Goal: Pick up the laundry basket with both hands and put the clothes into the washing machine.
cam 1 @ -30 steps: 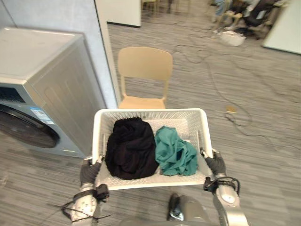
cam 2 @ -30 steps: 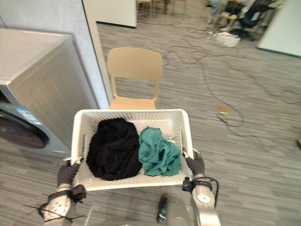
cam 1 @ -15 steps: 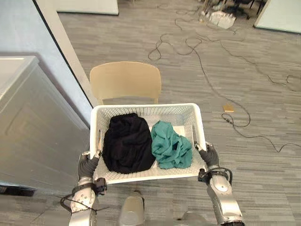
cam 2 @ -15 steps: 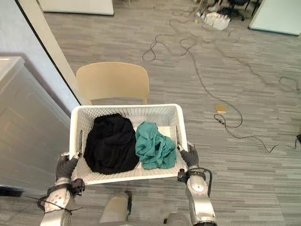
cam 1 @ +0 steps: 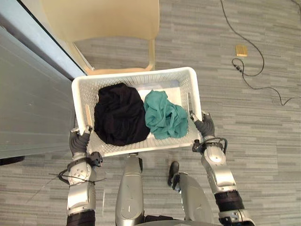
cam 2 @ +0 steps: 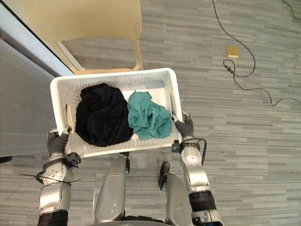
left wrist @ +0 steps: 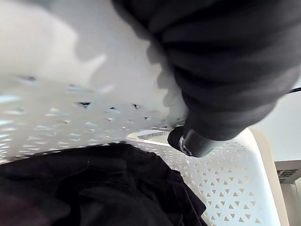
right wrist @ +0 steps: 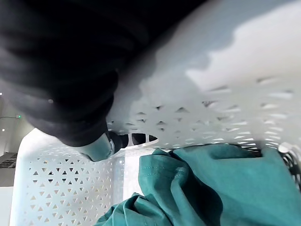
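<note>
Both my hands — left hand, right hand — curl round the laundry basket rims (black garment, teal garment inside).

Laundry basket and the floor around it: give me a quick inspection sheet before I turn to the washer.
Surface: grey striped carpet floor; the basket is carried above it.
Job's things: white laundry basket holds black clothes on the robot's left and a teal garment on its right, the two touching.
Clutter: small tan block on the floor, ahead to the right.
Hands: left hand and right hand each grip a short end of the basket, thumb hooked over the rim.
Cables: black cable snakes over the floor by the block.
Surroundings: beige chair just beyond the basket; grey washing machine close on the robot's left.
</note>
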Tool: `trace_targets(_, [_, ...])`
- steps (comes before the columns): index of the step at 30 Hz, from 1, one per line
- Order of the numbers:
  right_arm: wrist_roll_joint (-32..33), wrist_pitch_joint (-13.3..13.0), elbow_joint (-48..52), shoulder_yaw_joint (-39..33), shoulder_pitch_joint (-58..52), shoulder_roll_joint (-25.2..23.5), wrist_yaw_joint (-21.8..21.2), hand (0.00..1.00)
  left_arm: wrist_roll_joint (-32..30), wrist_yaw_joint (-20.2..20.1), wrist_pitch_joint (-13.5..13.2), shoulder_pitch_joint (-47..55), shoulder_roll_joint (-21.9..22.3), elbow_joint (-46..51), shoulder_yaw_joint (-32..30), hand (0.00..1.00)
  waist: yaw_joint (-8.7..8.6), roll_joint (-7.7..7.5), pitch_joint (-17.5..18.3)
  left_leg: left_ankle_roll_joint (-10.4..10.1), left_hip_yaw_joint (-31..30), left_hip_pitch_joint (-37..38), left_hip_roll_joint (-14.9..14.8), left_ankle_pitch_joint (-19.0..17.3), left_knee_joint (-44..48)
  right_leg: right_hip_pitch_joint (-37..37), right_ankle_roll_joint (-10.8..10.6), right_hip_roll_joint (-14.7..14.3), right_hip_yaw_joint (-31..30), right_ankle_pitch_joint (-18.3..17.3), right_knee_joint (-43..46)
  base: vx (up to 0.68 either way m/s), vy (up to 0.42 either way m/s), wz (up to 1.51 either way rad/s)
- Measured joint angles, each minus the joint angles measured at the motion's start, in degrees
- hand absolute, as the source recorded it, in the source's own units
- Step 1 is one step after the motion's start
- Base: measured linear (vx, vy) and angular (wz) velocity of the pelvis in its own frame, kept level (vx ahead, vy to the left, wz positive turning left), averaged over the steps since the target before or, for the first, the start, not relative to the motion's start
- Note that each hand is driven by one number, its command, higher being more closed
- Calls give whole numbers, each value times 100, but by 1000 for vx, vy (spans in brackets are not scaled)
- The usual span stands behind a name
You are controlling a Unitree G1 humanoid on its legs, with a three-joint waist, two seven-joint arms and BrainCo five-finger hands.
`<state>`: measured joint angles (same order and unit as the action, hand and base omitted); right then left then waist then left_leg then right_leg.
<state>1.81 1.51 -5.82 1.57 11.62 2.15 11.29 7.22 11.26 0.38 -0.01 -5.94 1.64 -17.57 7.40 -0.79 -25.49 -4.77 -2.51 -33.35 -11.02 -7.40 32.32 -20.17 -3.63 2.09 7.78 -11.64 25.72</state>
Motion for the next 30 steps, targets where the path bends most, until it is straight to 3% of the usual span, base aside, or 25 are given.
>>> trace_targets(4, [139,19,-404,0,564,14,35,100,110,0,69,-568,-310,-380,-88,100,14,-47,-168,-4,-81,-94,8,63,-6,-15,13,-14,66,45,-87,39,-12,10])
trace_targets(14, [672,6,-652,2,2164,181,347,100,595,0,74,-2413,-1740,-887,-90,100,155,-158,-426,-120,-358,-514,-10,437,-528,-322,104,-129,420,325,-502,13,-41,9])
trace_targets(21, [719,5,-596,27,2189,181,347,100,582,-1,212,-2577,-1850,-902,-90,100,292,-210,-463,-124,-357,-517,-59,458,-635,-325,95,-163,495,371,-569,39,-23,2])
trace_targets(30, [867,9,-693,184,2178,289,348,100,559,-35,309,-2821,-1905,-1313,-89,100,349,-246,-487,-180,-463,-605,-104,491,-663,-366,115,-227,614,411,-569,-1,-16,2])
